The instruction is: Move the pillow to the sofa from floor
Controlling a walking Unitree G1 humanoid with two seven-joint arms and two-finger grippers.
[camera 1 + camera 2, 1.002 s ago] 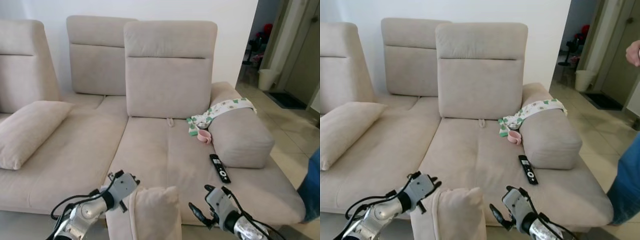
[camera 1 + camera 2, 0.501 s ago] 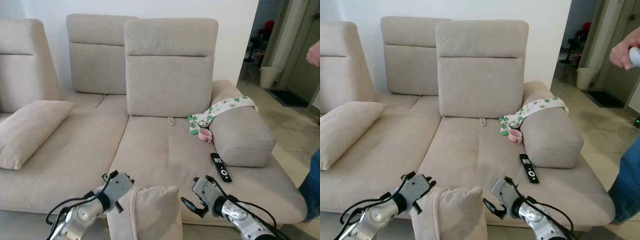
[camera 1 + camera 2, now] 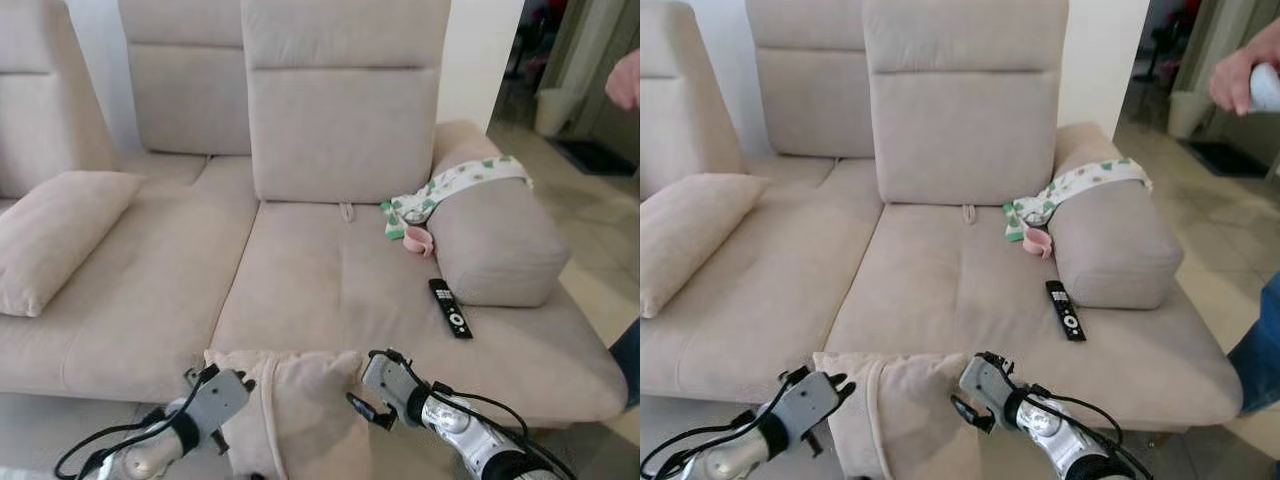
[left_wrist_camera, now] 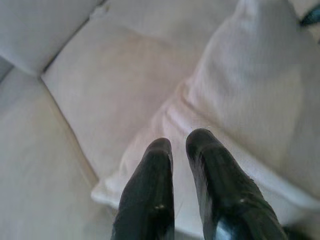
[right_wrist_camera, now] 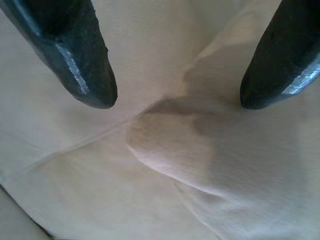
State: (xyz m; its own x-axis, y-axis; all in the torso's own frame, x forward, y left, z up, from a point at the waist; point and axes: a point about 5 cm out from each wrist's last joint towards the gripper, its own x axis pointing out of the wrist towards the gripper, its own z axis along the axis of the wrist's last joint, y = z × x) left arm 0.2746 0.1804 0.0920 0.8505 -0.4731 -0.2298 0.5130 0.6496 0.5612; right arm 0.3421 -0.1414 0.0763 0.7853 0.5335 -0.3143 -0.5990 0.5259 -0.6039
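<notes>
The pillow (image 3: 300,400) stands at 6 o'clock in the eye views, its top edge resting against the front lip of the sofa (image 3: 330,290) seat and its body hanging down in front of it. The left gripper (image 3: 237,381) sits at the pillow's left side, about 7 o'clock; in the left wrist view its two black fingers (image 4: 150,195) lie nearly pressed together with a thin slit between them, over the pillow's seam, and whether any cloth is caught in that slit is hard to tell. The right gripper (image 3: 360,405) is at the pillow's right side, near 5 o'clock; in the right wrist view its fingertips (image 5: 82,60) are spread wide, one to each side of a pillow corner that lies between them, and no contact shows. A second cushion (image 3: 55,235) lies on the seat at 9 o'clock. A remote (image 3: 450,308) lies on the seat at 3 o'clock, just beside the padded armrest (image 3: 495,250). A patterned cloth (image 3: 450,190) is draped over the armrest toward 2 o'clock, and a small pink object (image 3: 415,240) sits against its inner side. A person's hand (image 3: 1240,75) shows at the upper right edge, holding something pale.
</notes>
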